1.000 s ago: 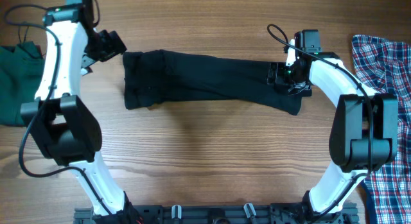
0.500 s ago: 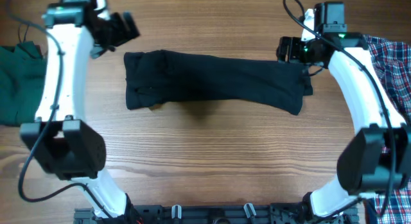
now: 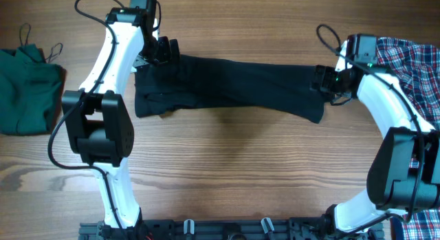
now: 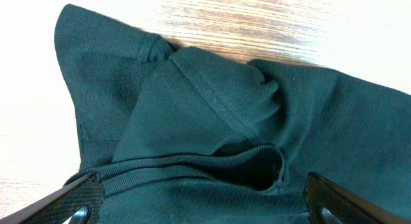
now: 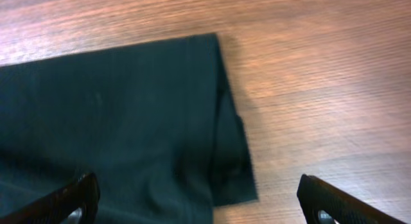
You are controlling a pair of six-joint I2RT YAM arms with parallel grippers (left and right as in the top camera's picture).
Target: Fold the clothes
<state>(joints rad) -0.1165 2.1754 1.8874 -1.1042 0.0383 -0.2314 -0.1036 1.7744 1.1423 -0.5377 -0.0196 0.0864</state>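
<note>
- Bench (image 3: 227, 171) of brown wood, with three pieces of clothes on it, is what I see from above.
- The black shirt (image 3: 227, 85) lies in the middle, toward the far side of the bench. It is folded into a long strip that runs from left to right.
- The left end of the strip is thick and bumpy. In my left wrist view, that end of the black shirt (image 4: 205, 121) shows soft folds and a ribbed edge.
- The right end is flat. In my right wrist view, a corner of the black shirt (image 5: 128, 121) lies smooth on the wood.
- My left arm (image 3: 110, 54) reaches over the top left corner of the black shirt. The left jaws are wide open and hold nothing. One fingertip (image 4: 80, 201) sits low at each side of the folds. I cannot tell if they touch the cloth.
- My right arm (image 3: 385, 109) reaches to the right end of the black shirt. The right jaws are wide open too and hold nothing. One fingertip (image 5: 70, 198) is over the cloth and the other is over bare wood.
- The green top (image 3: 27, 89) lies bunched at the left edge of the bench, well apart from the black shirt.
- The plaid shirt (image 3: 412, 61) lies at the right edge, partly under my right arm.
</note>
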